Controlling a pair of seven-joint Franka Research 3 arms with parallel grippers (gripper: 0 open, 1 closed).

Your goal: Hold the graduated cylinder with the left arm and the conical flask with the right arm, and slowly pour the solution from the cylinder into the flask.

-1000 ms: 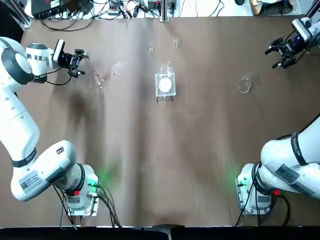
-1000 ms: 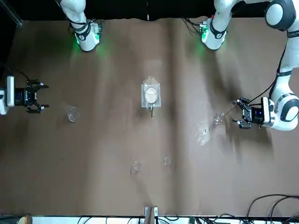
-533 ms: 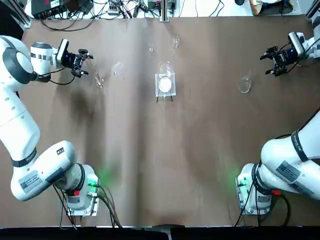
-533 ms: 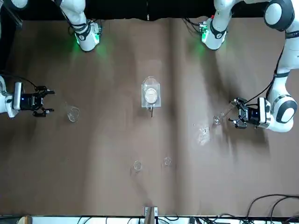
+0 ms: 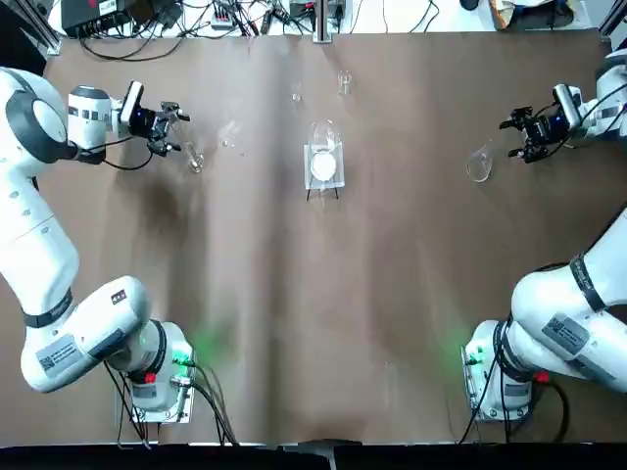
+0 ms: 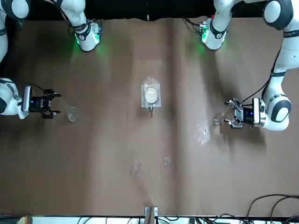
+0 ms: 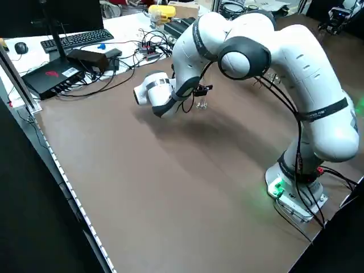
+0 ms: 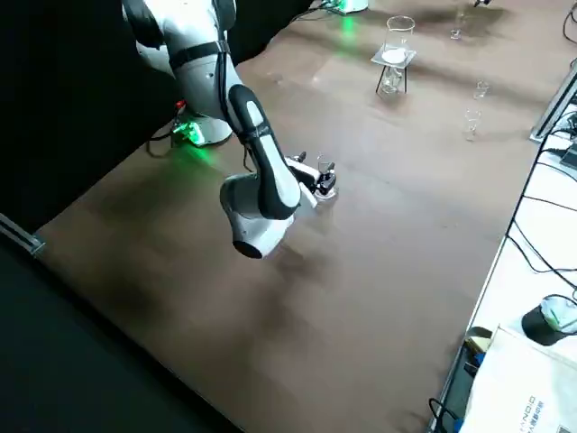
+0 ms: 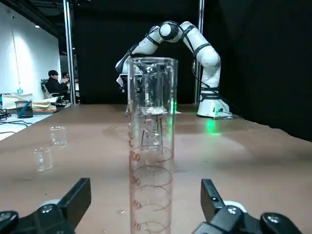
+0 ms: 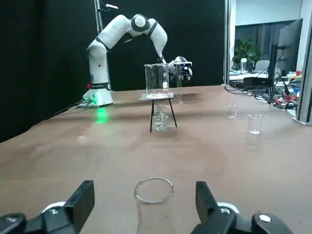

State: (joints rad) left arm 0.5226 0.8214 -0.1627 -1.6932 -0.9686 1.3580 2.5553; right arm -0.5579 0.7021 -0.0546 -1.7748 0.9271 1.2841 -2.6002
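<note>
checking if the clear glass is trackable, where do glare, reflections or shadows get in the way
top view: green glow on the table by both arm bases, a dark shadow below the left gripper; front view: pale glare streaks down the table; left wrist view: the graduated cylinder is see-through, background showing through it

Orange numbers (image 9: pixel 137 181) run up the cylinder (image 9: pixel 152 195), seemingly ending in 0, though their first digits are unclear. Blue lettering (image 8: pixel 532 415) marks the pale bag (image 8: pixel 509 374), too small to read. Labels on the left arm (image 5: pixel 39 245), right arm (image 5: pixel 578 294) and black box (image 7: pixel 48 79) are illegible.
</note>
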